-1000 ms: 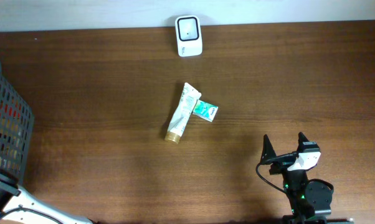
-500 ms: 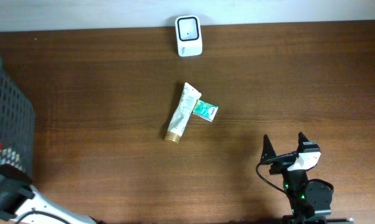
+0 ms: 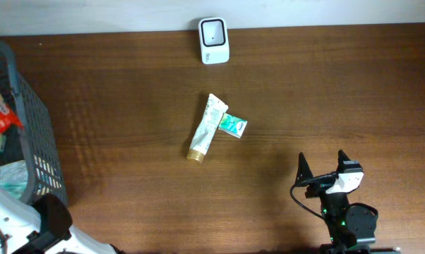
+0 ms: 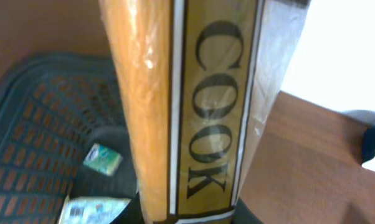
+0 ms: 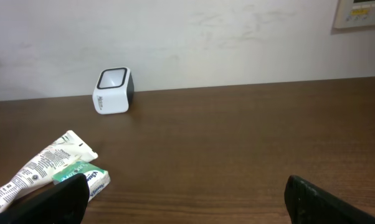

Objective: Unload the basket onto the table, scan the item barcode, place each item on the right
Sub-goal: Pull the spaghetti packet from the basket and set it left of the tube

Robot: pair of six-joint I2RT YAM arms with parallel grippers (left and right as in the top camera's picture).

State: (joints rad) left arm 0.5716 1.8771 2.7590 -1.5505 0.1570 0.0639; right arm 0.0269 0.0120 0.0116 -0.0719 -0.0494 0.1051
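Note:
An orange and yellow packet (image 4: 194,106) printed "COOK" fills the left wrist view. It stands between the dark fingers of my left gripper (image 4: 184,214), which is shut on its lower end above the grey basket (image 4: 44,124). The white scanner (image 3: 214,40) stands at the table's far edge, also visible as the scanner (image 5: 113,91) in the right wrist view. My right gripper (image 3: 320,166) hangs open and empty near the front right, well apart from everything.
A toothpaste tube (image 3: 206,128) and a small green packet (image 3: 234,125) lie touching in the middle of the table. The basket (image 3: 39,134) at the left edge holds several more packets (image 4: 103,157). The left arm (image 3: 50,222) crosses the front left corner.
In the overhead view the basket's near wall has shifted right and its contents have come into sight. The left arm has moved right along the front edge. The right arm has not moved.

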